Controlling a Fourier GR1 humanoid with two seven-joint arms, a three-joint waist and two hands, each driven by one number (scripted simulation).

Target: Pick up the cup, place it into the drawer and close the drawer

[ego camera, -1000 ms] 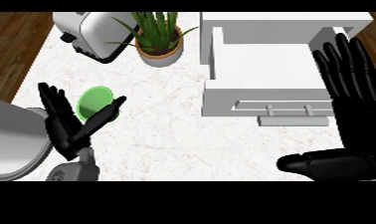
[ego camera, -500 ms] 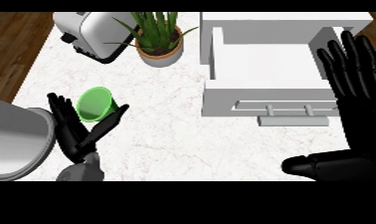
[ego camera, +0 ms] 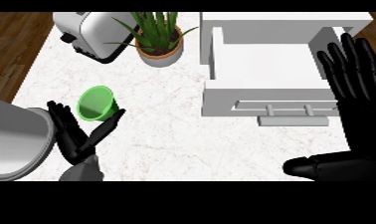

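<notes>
Trouble may come at the grab. The green cup [ego camera: 98, 102] sits well left of the open drawer [ego camera: 268, 63], right by the left hand [ego camera: 79, 136]. That hand is wide open and holds nothing. If it bumps the cup, the cup may tip and roll away. The right hand [ego camera: 351, 73] rests open at the drawer's right side.

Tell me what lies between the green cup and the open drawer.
Head view: only bare counter separates the cup from the drawer; the potted plant stands farther back.

Green cup [ego camera: 97, 102], white drawer [ego camera: 272, 76], black left hand [ego camera: 77, 136].
</notes>
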